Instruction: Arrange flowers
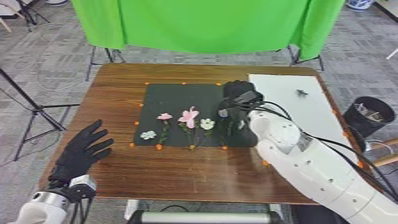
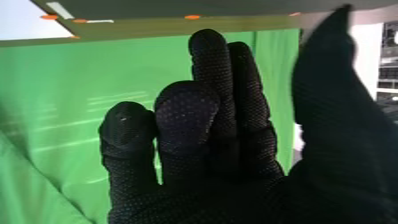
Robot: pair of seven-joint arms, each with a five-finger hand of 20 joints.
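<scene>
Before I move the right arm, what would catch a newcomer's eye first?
Probably the bright green cloth hanging beyond the far edge of the table. Next, the large pink flower among smaller ones on the dark mat. Then the black left hand, fingers spread, at the table's left side.

Smooth wooden table (image 1: 178, 172), cloth backdrop (image 1: 209, 25)

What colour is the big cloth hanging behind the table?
Plain bright green cloth, best seen in the head view.
</scene>
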